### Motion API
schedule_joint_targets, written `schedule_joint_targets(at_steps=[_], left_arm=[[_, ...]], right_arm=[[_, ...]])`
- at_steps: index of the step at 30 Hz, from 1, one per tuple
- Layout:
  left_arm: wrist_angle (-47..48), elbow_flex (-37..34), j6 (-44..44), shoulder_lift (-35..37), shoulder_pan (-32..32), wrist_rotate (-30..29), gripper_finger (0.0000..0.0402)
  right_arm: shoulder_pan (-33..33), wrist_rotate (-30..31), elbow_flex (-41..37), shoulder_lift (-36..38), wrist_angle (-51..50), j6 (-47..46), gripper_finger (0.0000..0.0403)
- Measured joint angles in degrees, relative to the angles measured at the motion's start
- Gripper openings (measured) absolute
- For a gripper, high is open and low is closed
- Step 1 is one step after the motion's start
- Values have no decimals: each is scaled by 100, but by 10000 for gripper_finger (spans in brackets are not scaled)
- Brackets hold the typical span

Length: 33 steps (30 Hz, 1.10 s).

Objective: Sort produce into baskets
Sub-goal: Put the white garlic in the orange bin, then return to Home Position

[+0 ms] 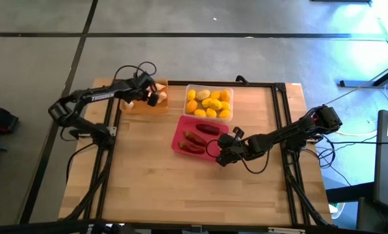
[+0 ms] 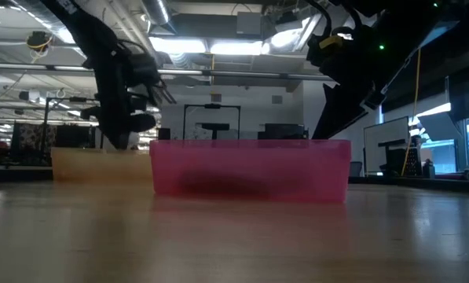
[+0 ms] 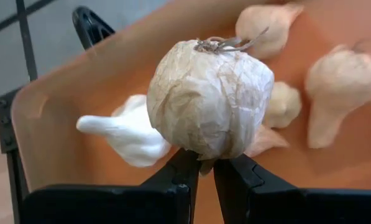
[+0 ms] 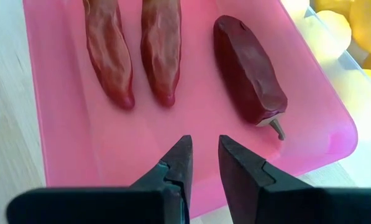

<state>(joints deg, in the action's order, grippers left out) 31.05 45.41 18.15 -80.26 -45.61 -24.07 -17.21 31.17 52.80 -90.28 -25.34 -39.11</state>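
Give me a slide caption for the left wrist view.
Left gripper holds a garlic bulb over the orange tray of garlic.

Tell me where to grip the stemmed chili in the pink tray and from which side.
Grip the stemmed chili across its thick middle, coming straight down from above. It lies flat in the pink tray, apart from the other two chilies, so its long sides look open to the right gripper.

A pale wooden table (image 1: 155, 188) edged by a black frame (image 1: 281, 123) stands on grey floor (image 1: 38, 58); ceiling lights (image 2: 195, 47) glow beyond.
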Motion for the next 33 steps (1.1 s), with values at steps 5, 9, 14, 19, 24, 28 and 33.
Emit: schedule_joint_targets(at_steps=[5, 9, 14, 19, 24, 28, 33], left_arm=[[150, 0, -23, -300, -95, 45, 41], [338, -2, -26, -473, -187, 54, 41], [449, -2, -26, -681, -223, 62, 51], [394, -2, -94, -719, -220, 65, 94], [490, 115, -493, -548, -216, 69, 145], [867, 348, -578, -217, -94, 94, 166], [1238, 608, -654, 377, 229, 95, 170]], right_arm=[[0, -32, 0, 0, -1, 0, 73], [0, -32, 0, 0, -2, 0, 73], [-1, -30, 0, 0, -2, 0, 73], [-2, -32, 2, 0, -2, 0, 73], [-2, -34, 2, 0, -2, 4, 73], [-2, -34, 2, 0, -2, 9, 73], [-2, -48, 2, 0, -4, 9, 73]])
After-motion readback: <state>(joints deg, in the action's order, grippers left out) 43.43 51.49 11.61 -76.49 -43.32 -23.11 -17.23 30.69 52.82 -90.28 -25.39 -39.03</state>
